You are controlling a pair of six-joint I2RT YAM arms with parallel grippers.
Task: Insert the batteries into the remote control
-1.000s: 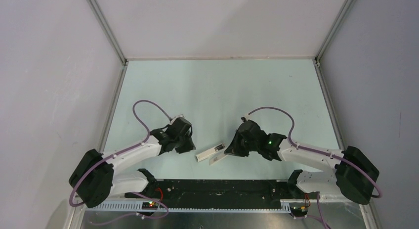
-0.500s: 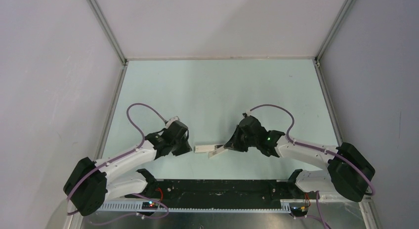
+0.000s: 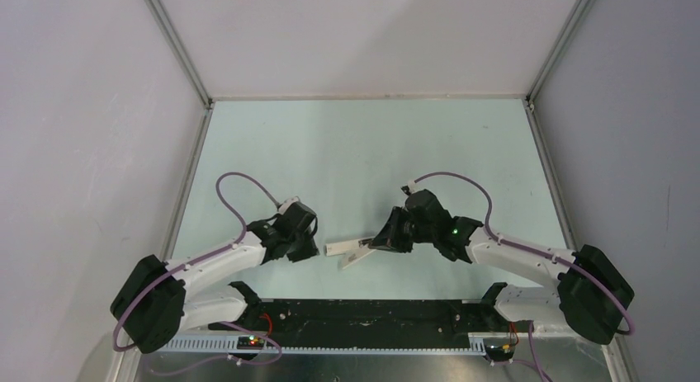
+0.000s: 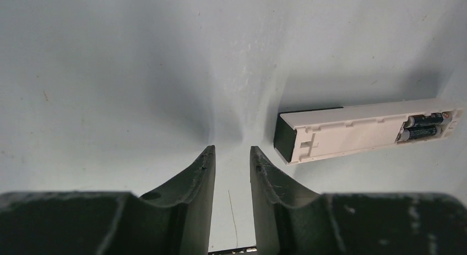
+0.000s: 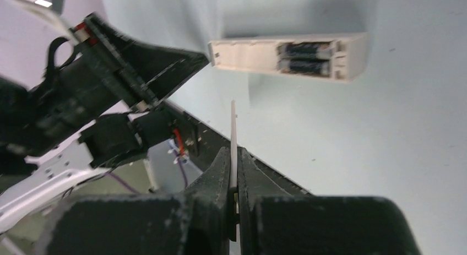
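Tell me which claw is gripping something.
The right claw, shut on a thin white cover; the left claw stands empty beside the remote.

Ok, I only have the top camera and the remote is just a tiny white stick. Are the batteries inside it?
Observer: Yes. The left wrist camera shows both batteries lying side by side in the open compartment of the remote control.
Operator: What's the thin white bit next to it?
Observer: It's a flat white cover, seen edge-on in the right wrist camera. The right gripper is shut on it, and it isn't on the remote control.
Operator: Does the other one hold anything?
Observer: No. The left gripper is open and grips nothing. The remote control's dark end lies just off to one side of it.
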